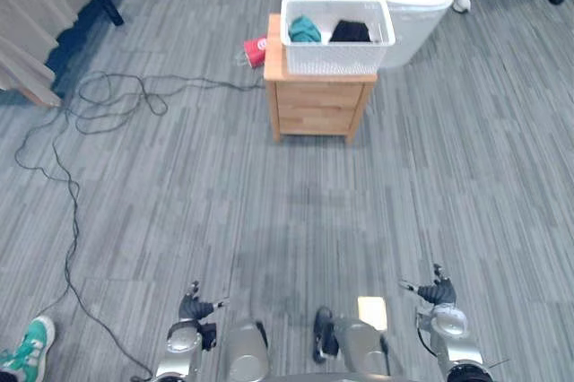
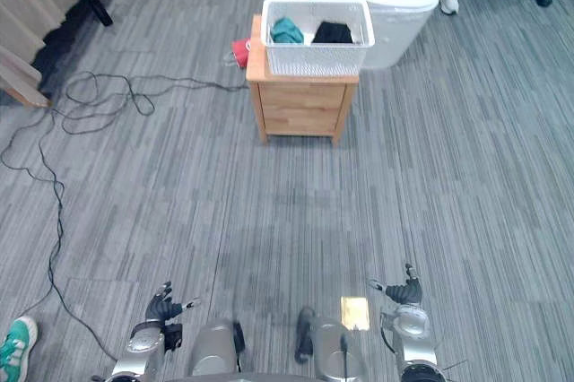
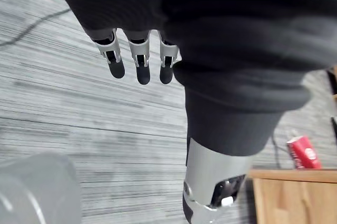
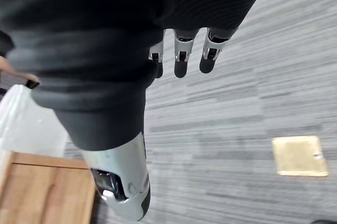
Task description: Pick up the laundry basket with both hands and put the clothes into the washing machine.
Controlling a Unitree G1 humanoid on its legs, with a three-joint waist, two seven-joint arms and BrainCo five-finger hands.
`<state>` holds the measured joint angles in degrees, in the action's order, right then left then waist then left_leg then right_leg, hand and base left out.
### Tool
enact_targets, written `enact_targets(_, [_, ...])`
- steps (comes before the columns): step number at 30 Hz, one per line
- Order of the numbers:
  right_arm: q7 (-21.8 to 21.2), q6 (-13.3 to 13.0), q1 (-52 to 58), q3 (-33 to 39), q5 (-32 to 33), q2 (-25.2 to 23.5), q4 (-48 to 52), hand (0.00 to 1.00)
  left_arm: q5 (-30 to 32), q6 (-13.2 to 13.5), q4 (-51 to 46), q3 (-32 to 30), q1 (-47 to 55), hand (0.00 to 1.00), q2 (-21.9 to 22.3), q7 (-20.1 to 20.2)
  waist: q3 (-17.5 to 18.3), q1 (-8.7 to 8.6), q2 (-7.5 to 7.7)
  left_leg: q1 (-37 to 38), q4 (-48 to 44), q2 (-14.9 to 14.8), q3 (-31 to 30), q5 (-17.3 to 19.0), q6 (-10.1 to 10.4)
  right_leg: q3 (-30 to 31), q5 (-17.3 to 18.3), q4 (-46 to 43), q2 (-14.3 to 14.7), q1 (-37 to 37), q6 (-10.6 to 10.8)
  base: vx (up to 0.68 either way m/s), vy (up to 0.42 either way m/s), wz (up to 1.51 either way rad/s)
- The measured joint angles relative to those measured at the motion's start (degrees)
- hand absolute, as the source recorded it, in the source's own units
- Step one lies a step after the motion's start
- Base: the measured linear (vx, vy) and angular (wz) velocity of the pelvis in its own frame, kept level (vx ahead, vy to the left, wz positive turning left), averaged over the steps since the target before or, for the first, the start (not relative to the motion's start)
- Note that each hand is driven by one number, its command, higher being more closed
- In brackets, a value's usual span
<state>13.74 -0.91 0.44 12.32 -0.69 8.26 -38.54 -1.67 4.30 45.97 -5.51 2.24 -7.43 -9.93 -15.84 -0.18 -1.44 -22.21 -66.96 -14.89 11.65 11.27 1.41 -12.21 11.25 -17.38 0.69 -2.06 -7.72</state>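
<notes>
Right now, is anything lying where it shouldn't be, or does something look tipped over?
A red bag seems to lie on its side on the floor, by the wooden cabinet, on the robot's left of it. The white laundry basket sits level on top, with the clothes inside. Nothing looks spilled.

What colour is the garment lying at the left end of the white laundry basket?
The garment is teal; it shows best in the left eye view.

White plastic mesh basket (image 1: 337, 47); matt wood cabinet (image 1: 318, 104); grey carpet floor (image 1: 269, 212).
</notes>
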Motion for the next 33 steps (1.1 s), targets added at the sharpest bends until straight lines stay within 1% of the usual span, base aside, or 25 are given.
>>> enact_targets(1, [-0.02,0.02,0.14,-0.12,0.22,-0.25,1.0,0.0,0.02,-0.04,-0.62,-0.02,0.01,0.0,0.17,0.01,-0.03,0.88,0.22,-2.6,8.24,0.14,1.15,0.47,-0.75,0.24,1.14,3.12,-0.46,3.58,1.71,0.59,0.038,-0.31])
enact_targets(3, [0.0,0.04,-0.06,-0.35,0.23,-0.14,1.88,0.0,0.02,-0.08,-0.86,-0.23,-0.11,0.0,0.53,-0.03,-0.21,1.33,0.55,-5.12,24.66,1.33,0.96,0.12,-0.21,1.52,3.82,5.12,-1.1,7.23,4.15,0.59,0.106,-0.36])
enact_targets(5, [0.18,0.02,0.36,-0.34,0.24,-0.32,2.0,0.0,0.01,-0.23,-0.86,-0.22,0.64,0.0,0.95,-0.06,0.73,1.84,0.4,-4.47,44.04,3.29,0.53,-2.64,3.1,3.69,7.26,5.16,-1.96,10.19,6.38,0.66,0.264,-0.56])
enact_targets(6, [0.31,0.06,1.88,-0.29,0.27,-0.74,1.74,0.0,0.0,-0.34,-0.8,-0.26,1.14,0.0,0.97,-0.07,2.36,2.7,0.5,-3.98,46.85,3.73,-0.3,-7.63,2.68,5.75,10.01,4.8,-2.94,11.57,7.52,0.62,0.303,-0.73])
enact_targets(7, [0.29,0.16,2.55,-0.31,0.28,-1.45,1.64,0.0,0.0,-0.42,-0.77,-0.15,1.4,0.0,0.8,-0.08,3.16,3.31,1.86,-3.78,45.6,4.5,-0.13,-9.49,2.23,6.71,10.9,4.13,-4.04,11.77,8.57,0.65,0.292,-0.83])
enact_targets(8, [0.28,0.14,3.85,-0.19,0.23,-2.62,1.7,0.0,-0.02,-0.7,-0.73,-0.13,1.96,0.0,0.79,-0.11,4.61,4.25,4.07,-3.75,42.39,5.86,0.51,-9.53,0.61,8.63,11.32,-0.04,-6.24,10.91,9.15,0.85,0.363,-0.67])
enact_targets(9, [0.37,0.21,4.29,0.26,0.12,-4.0,1.7,0.0,-0.05,-0.79,-0.72,0.95,1.9,0.0,0.48,-0.05,5.21,3.79,5.92,-2.39,37.77,6.43,2.7,-4.8,-1.65,9.69,9.31,-13.43,-9.06,6.33,12.1,0.84,0.367,-0.51])
enact_targets(10, [0.37,0.22,4.47,0.18,0.1,-4.28,1.7,0.0,-0.05,-0.84,-0.65,1.31,1.74,0.0,0.55,-0.02,5.17,3.52,6.28,-1.15,36.51,6.91,2.99,-2.74,-1.8,9.8,6.57,-20.82,-10.25,3.54,13.74,0.7,0.342,-0.28])
enact_targets(11, [0.38,0.3,4.58,0.12,0.06,-4.62,1.68,0.0,-0.05,-1.01,-0.55,1.55,1.59,0.0,0.55,-0.01,5.14,3.12,6.56,0.48,35.81,7.2,3.44,-0.86,-2.27,9.86,2.18,-28.29,-11.46,0.76,14.69,0.51,0.229,-0.17])
enact_targets(12, [0.36,0.3,4.32,-0.65,0.06,-5.22,1.64,0.0,-0.04,-1.35,-0.36,1.72,1.28,0.0,0.47,-0.08,5.06,2.0,6.81,5.5,35.48,7.76,4.98,2.09,-3.4,10.04,-2.0,-43.68,-13.95,-5.57,15.02,0.57,0.206,-0.18])
enact_targets(14, [0.27,0.23,3.63,-2.69,-0.04,-5.25,1.67,0.0,-0.08,-1.34,-0.39,2.7,1.23,0.0,0.43,-0.15,4.5,0.95,5.69,12.8,38.0,7.63,6.34,3.22,-3.87,7.55,-0.27,-50.12,-14.43,-10.93,12.83,0.63,0.164,-0.36])
enact_targets(16, [0.05,0.0,2.68,-3.39,-0.74,-5.19,1.75,0.0,-0.58,-1.16,-0.41,2.61,0.61,0.0,0.08,-0.15,4.44,0.93,4.61,19.08,42.83,6.81,7.99,3.45,-3.47,3.27,0.85,-46.78,-13.73,-16.18,11.45,0.49,0.071,-0.39])
enact_targets(17, [0.02,0.03,2.22,-3.39,-1.45,-5.22,1.72,0.0,-0.63,-1.15,-0.35,2.64,0.08,0.0,-0.49,-0.15,3.95,0.83,3.69,21.79,45.29,6.84,8.51,3.58,-3.25,0.5,1.14,-41.51,-13.69,-19.36,11.29,0.47,0.001,-0.11])
enact_targets(18, [0.02,0.01,1.92,-3.34,-1.71,-5.11,1.64,0.0,-0.65,-1.15,-0.28,2.53,-0.2,0.0,-0.69,-0.13,3.89,0.61,3.83,22.89,46.27,6.9,8.6,3.71,-2.99,-0.52,1.17,-37.83,-13.41,-20.46,11.26,0.57,-0.053,0.05])
enact_targets(19, [0.02,0.11,1.65,-3.18,-1.71,-4.71,0.92,0.0,-0.96,-1.14,0.75,2.48,-0.85,0.0,-0.77,-0.14,3.9,0.19,3.99,25.11,47.97,6.91,8.45,4.18,-2.11,-1.45,0.93,-27.75,-11.91,-21.36,11.04,0.49,-0.095,0.29])
enact_targets(20, [0.02,0.26,1.92,-3.08,-1.71,-4.34,0.28,0.0,-1.09,-1.23,1.98,2.48,-1.08,0.0,-0.77,-0.14,4.03,-0.66,4.32,26.82,49.0,7.1,7.76,4.71,-1.08,-1.46,-0.6,-17.01,-10.16,-21.15,11.24,0.5,-0.145,0.36])
enact_targets(21, [0.02,0.22,2.24,-3.03,-1.71,-4.19,0.03,0.0,-1.09,-1.26,2.15,2.51,-1.02,0.0,-1.08,-0.1,4.32,-1.06,4.76,27.44,49.2,7.5,7.13,5.13,-0.17,-1.0,-2.8,-11.8,-9.32,-20.86,10.99,0.53,-0.195,0.56])
enact_targets(22, [-0.03,0.25,2.97,-2.75,-1.72,-3.45,-1.15,0.0,-1.04,-1.22,3.08,2.48,-0.88,0.0,-1.13,-0.05,4.66,-2.0,5.99,29.05,49.17,8.46,5.21,6.32,1.91,1.28,-10.9,-6.4,-8.57,-19.74,6.24,0.59,-0.183,0.28])
enact_targets(23, [-0.04,0.64,2.41,-1.68,-1.73,-2.22,-2.35,0.0,-1.06,-1.32,4.08,2.19,-1.05,0.0,0.64,-0.01,4.54,-1.68,3.29,29.92,49.63,6.71,4.23,6.14,4.0,0.73,-8.59,-8.99,-7.21,-19.5,6.23,0.48,-0.147,0.21])
enact_targets(25, [-0.07,1.39,2.41,-0.77,-1.72,-2.26,-1.51,0.0,-1.03,-1.29,4.1,0.55,-0.82,0.0,2.03,-0.09,4.43,-1.91,2.72,29.31,44.5,5.77,2.58,4.24,6.05,0.44,-3.46,-12.73,-7.36,-19.44,5.67,0.45,-0.175,0.05])
enact_targets(26, [-0.05,1.37,3.0,-1.11,-1.73,-2.3,-0.05,0.0,-1.05,-1.3,4.03,0.25,-0.79,0.0,2.72,-0.09,4.03,-1.99,1.76,25.39,34.07,3.3,0.92,2.66,6.87,-0.62,-1.18,-13.18,-6.49,-17.12,5.13,0.43,-0.223,0.16])
enact_targets(27, [-0.05,1.44,3.35,-1.66,-1.73,-2.37,0.32,0.0,-1.05,-1.29,3.77,0.25,-0.85,0.0,2.87,-0.08,4.01,-1.88,1.69,22.86,27.76,1.88,-0.09,0.13,6.89,-0.95,-0.28,-13.0,-5.88,-15.72,4.72,0.39,-0.214,0.13])
enact_targets(29, [0.09,1.26,4.23,-2.34,-1.65,-3.51,4.11,0.0,-1.2,-1.28,1.81,0.27,-0.47,0.0,3.22,-0.07,3.96,-0.52,2.08,14.69,10.96,-2.31,-1.31,0.73,6.58,-1.56,1.03,-10.22,-4.28,-9.98,3.24,0.35,-0.176,-0.16])
enact_targets(31, [0.19,1.13,4.39,-2.45,-1.61,-3.29,7.1,0.0,-1.44,-1.21,-0.2,0.29,-0.57,0.0,3.74,-0.08,3.84,-0.29,2.52,10.13,11.57,-2.04,0.23,2.1,4.29,-1.57,1.12,-7.38,-4.24,-7.09,3.12,0.28,-0.088,-0.08])
enact_targets(33, [0.94,1.11,4.51,-2.25,-1.61,-3.18,10.66,0.0,-2.43,-1.2,-2.42,0.29,-0.2,0.0,3.98,-0.1,3.89,0.68,2.4,8.03,20.41,-1.52,3.14,3.22,2.39,-1.4,1.14,-5.47,-4.02,-5.13,3.17,0.27,0.001,-0.11])
